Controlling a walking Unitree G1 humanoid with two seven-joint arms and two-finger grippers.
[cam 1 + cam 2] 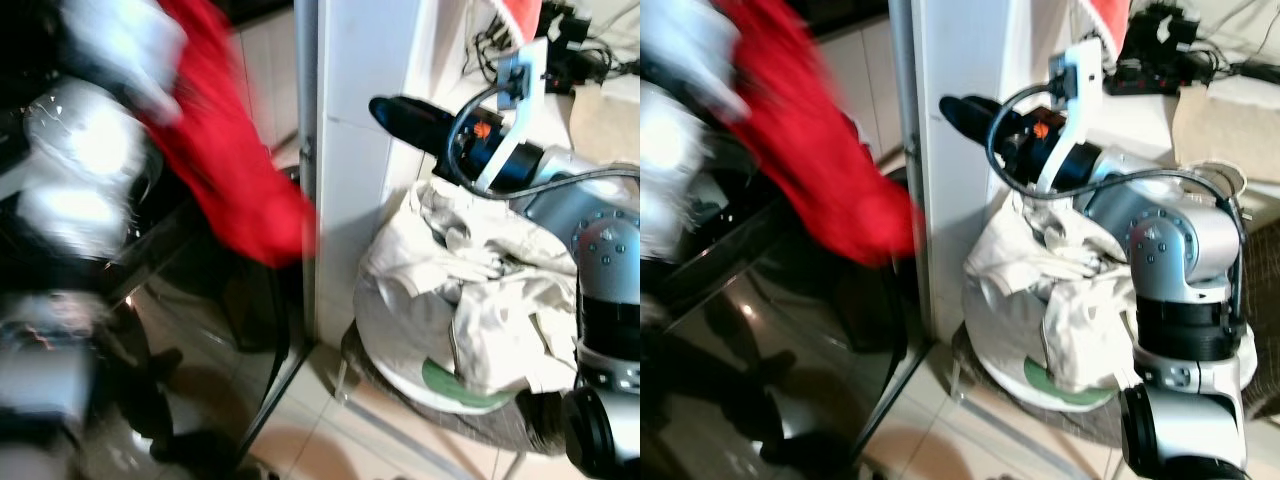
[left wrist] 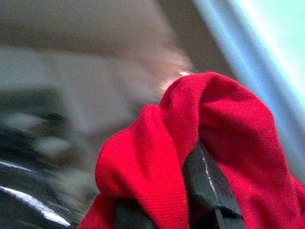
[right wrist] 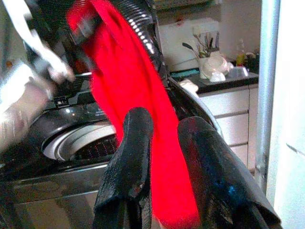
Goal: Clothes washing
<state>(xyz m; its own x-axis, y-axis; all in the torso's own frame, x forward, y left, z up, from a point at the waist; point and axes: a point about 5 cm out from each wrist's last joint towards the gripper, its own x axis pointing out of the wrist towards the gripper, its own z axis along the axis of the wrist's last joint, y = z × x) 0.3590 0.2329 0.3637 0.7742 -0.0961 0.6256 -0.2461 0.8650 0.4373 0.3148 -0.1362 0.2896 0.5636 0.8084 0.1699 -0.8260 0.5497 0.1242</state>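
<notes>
A red garment (image 1: 235,170) hangs from my raised left arm (image 1: 85,150), blurred with motion, over the dark washing machine (image 3: 71,124). In the left wrist view the red cloth (image 2: 228,129) is draped over the black fingers (image 2: 207,183) of my left gripper (image 2: 167,205), which is shut on it. The round drum opening (image 3: 83,143) lies below the cloth. My right gripper (image 1: 400,115) hovers above a pile of cream clothes (image 1: 480,290) in a white basket (image 1: 395,365). It is open, with nothing between its fingers (image 3: 133,143).
A white panel with a metal edge (image 1: 355,150) stands between the machine and the basket. The glossy dark front of the machine (image 1: 200,330) fills the lower left. Cables and boxes (image 1: 1160,55) sit on the counter behind the basket. Pale floor tiles (image 1: 330,440) lie below.
</notes>
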